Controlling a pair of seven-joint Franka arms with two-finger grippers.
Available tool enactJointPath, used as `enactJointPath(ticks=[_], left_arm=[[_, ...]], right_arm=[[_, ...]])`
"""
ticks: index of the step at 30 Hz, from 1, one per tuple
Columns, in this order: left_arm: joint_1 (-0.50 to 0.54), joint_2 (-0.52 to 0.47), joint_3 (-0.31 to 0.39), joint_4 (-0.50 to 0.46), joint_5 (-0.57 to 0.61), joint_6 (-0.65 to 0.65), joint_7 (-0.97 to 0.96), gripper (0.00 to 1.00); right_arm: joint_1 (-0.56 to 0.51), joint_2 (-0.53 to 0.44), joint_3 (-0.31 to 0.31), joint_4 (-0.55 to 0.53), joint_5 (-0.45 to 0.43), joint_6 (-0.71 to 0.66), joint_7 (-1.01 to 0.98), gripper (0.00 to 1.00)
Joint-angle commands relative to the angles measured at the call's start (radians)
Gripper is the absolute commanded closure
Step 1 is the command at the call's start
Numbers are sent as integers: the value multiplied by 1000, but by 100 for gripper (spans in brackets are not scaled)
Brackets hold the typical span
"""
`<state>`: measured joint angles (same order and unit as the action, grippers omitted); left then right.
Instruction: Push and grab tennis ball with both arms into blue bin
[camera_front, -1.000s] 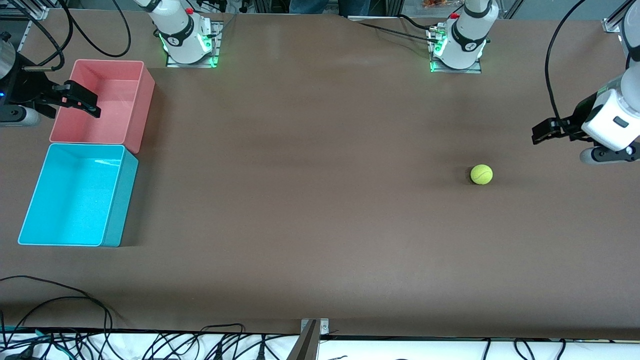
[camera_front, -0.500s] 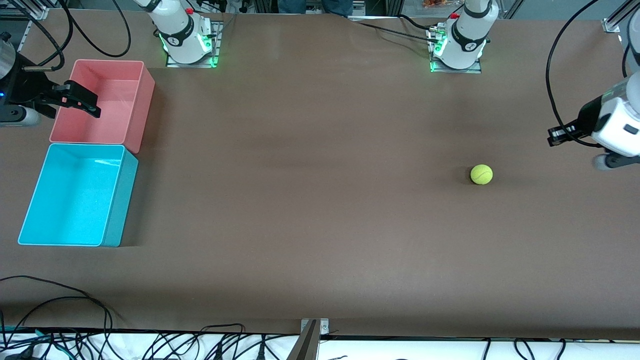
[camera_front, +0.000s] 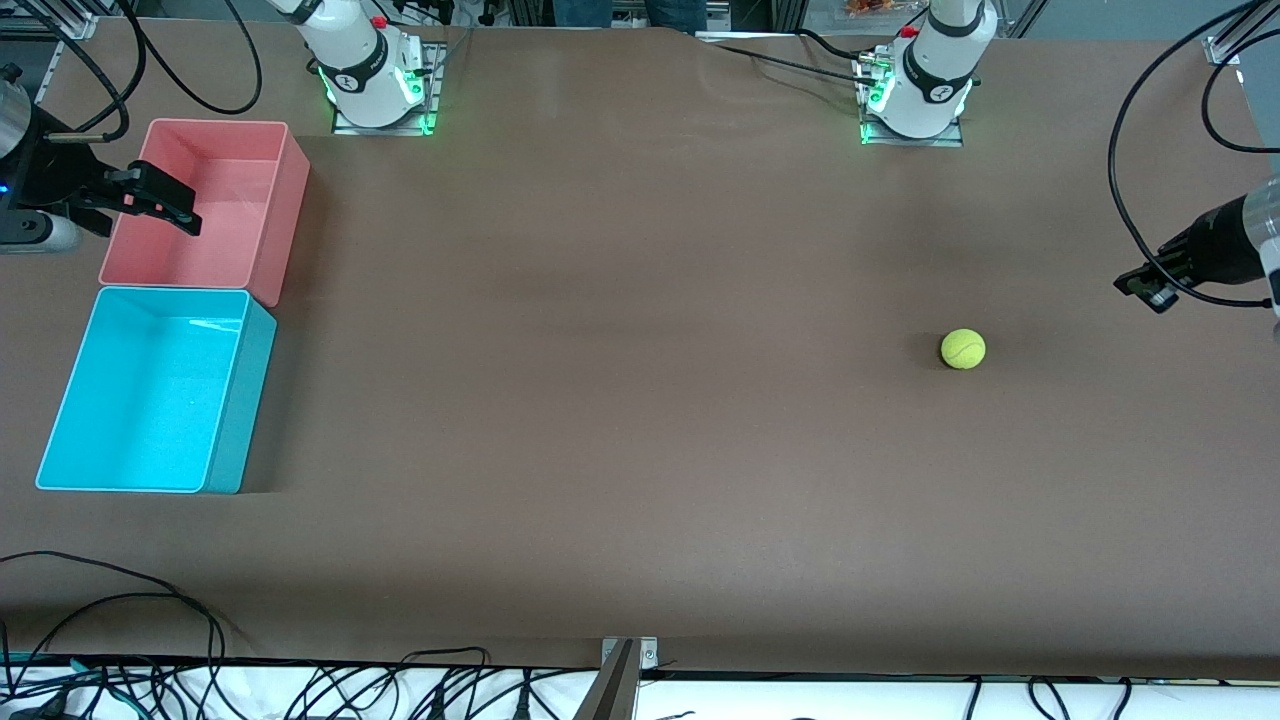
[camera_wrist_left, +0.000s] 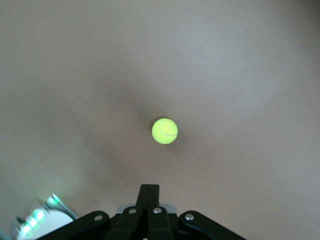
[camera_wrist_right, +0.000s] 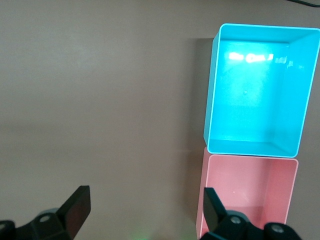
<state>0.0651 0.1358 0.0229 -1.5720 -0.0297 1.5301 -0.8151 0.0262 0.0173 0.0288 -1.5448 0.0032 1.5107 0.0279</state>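
The tennis ball (camera_front: 963, 349) lies alone on the brown table toward the left arm's end, and the left wrist view shows the ball (camera_wrist_left: 164, 131) ahead of the fingers. My left gripper (camera_front: 1142, 288) hangs over bare table at that end, shut on nothing and well apart from the ball; its fingertips (camera_wrist_left: 149, 189) are pressed together. The blue bin (camera_front: 242, 400) stands at the right arm's end; the blue bin (camera_wrist_right: 213, 90) holds nothing. My right gripper (camera_front: 165, 205) waits open over the pink bin's edge; the right gripper (camera_wrist_right: 145, 200) has nothing between its fingers.
A pink bin (camera_front: 285, 200) touches the blue bin on the side farther from the front camera, and the pink bin (camera_wrist_right: 250, 195) shows in the right wrist view. The bases (camera_front: 375, 80) of two other arms stand along the table's back edge. Loose cables (camera_front: 150, 600) lie at the front edge.
The left gripper has shut and drawn back toward the left arm's end of the table, its white wrist sliding mostly out of view. The ball and the right arm have not moved.
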Motion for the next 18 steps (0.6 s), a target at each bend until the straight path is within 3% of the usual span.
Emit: enactJointPath(ticks=[1,14,15,18], left_arm=[[28,41,-4,-23,10,31,-251,100],[30,8,-9,-429,68,441,-582,100],[32,8,-9,-535,85,563,-639,100],[32,10,-9,-578,86,626,-648,100]], right_arm=[[1,1,-1,11,-5,-4,-13,0],[1,3,-1,11,-5,-1,-13,0],[3,3,0,11,-5,0,-11,0],[3,3,0,11,-5,0,-13,0]])
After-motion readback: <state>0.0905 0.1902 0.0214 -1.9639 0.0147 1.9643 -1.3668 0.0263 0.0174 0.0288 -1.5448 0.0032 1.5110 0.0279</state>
